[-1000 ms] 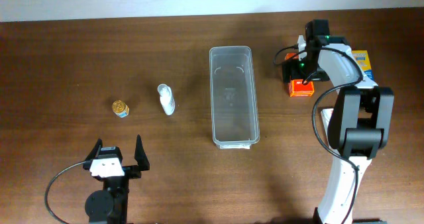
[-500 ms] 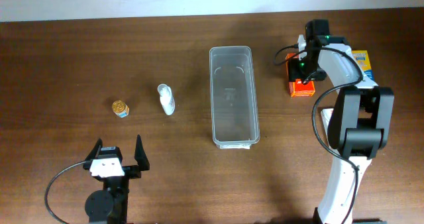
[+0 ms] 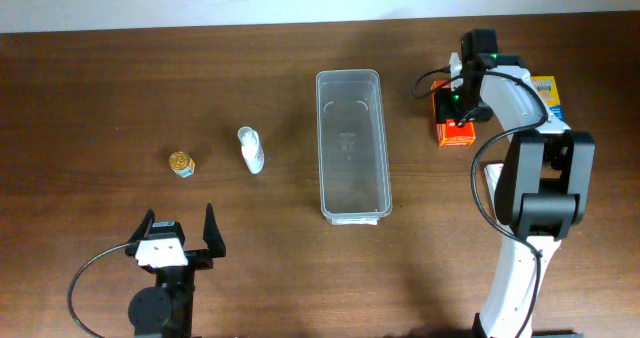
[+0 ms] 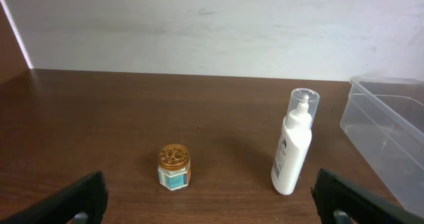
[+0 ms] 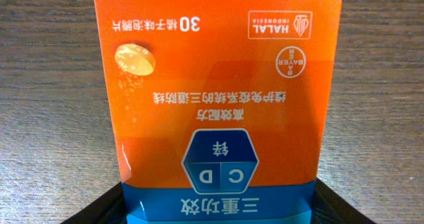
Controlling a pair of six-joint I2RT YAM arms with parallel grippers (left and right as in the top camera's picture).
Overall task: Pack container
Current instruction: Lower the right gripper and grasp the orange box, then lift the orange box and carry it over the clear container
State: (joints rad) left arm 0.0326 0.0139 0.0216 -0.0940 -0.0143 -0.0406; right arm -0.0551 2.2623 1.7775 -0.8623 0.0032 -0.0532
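Note:
The clear plastic container lies lengthwise at the table's middle and holds nothing; its far corner shows in the left wrist view. My right gripper is at the far right, shut on an orange and blue box. That box fills the right wrist view, and both fingers of my right gripper press against its sides. My left gripper is open and empty at the front left, and its fingers stand wide apart in the left wrist view.
A white bottle and a small gold-lidded jar stand left of the container. A yellow and blue box lies beside the right arm. A white wall runs behind the table's far edge.
My right gripper has closed on the orange box. The left arm has not moved.

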